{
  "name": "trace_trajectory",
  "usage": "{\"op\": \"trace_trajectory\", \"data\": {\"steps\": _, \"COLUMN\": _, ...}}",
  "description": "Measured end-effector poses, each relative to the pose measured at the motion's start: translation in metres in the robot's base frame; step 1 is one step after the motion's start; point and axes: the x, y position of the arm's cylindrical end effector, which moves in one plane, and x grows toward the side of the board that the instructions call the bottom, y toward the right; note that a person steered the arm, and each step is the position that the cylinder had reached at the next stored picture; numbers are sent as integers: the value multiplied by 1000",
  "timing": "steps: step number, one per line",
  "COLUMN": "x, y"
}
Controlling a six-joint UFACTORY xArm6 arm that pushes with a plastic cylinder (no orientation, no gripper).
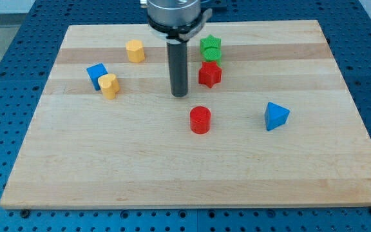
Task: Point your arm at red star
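The red star (210,75) lies on the wooden board (192,161) a little above the middle, just below a green star (210,44) and a green cylinder (212,55). My tip (180,95) rests on the board to the left of the red star, a short gap apart and slightly lower in the view. The dark rod rises straight up from it to the arm's mount at the view's top.
A red cylinder (199,120) stands just below and right of my tip. A blue triangular block (275,116) is at the right. A blue cube (96,75) and a yellow heart-like block (109,85) sit at the left, with a yellow hexagonal block (134,50) above them.
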Motion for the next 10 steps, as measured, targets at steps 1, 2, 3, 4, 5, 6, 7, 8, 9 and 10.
{"op": "trace_trajectory", "data": {"steps": 1, "x": -15, "y": -7}}
{"op": "trace_trajectory", "data": {"steps": 2, "x": -32, "y": -7}}
{"op": "trace_trajectory", "data": {"steps": 3, "x": -37, "y": -7}}
{"op": "trace_trajectory", "data": {"steps": 4, "x": -37, "y": -7}}
{"op": "trace_trajectory", "data": {"steps": 5, "x": -36, "y": -6}}
{"op": "trace_trajectory", "data": {"steps": 6, "x": -35, "y": -1}}
{"op": "trace_trajectory", "data": {"steps": 7, "x": -35, "y": 2}}
{"op": "trace_trajectory", "data": {"steps": 8, "x": -35, "y": 6}}
{"op": "trace_trajectory", "data": {"steps": 9, "x": -36, "y": 12}}
{"op": "trace_trajectory", "data": {"steps": 10, "x": -36, "y": 19}}
